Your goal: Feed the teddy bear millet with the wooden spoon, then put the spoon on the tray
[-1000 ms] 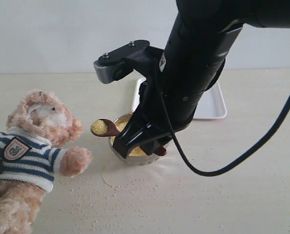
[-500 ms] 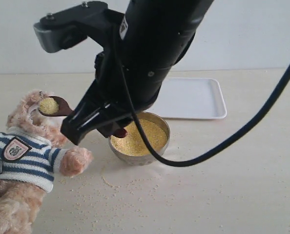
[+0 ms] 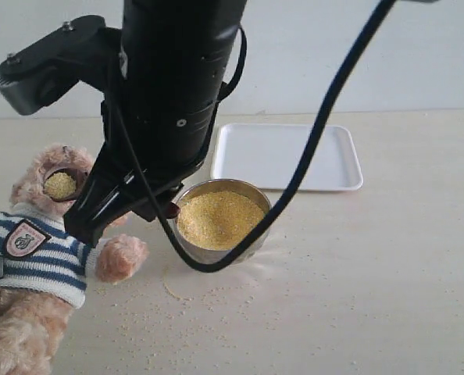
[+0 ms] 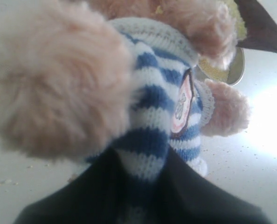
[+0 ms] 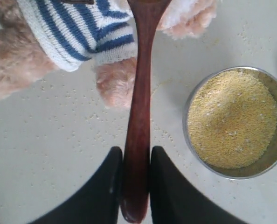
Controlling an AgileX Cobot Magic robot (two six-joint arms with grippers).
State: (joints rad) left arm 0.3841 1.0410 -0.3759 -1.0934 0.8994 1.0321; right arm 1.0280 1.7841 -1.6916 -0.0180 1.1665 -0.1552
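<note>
One fluffy light-brown teddy bear (image 3: pixel 44 258) rests on the tabletop (image 3: pixel 372 273), with the left hand (image 4: pixel 141 161) pinching its striped shirt (image 4: pixel 148 102). The right hand (image 5: pixel 136 163) grips one dark wooden spoon (image 5: pixel 138 116), its scoop of yellow millet (image 3: pixel 60 185) at the bear's face. One round steel bowl (image 3: pixel 216 254) and one white tray (image 3: pixel 294 156) are nearby.

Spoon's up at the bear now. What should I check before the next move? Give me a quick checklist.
1. Right gripper clamped on wooden spoon handle: ok.
2. Millet on the spoon: ok.
3. Spoon at face of teddy bear: ok; touching mouth: cannot tell.
4. Left gripper pinching the bear's shirt: ok.
5. Tray bare where visible: ok.
6. No spill on table: not ok, grains scattered.
</note>
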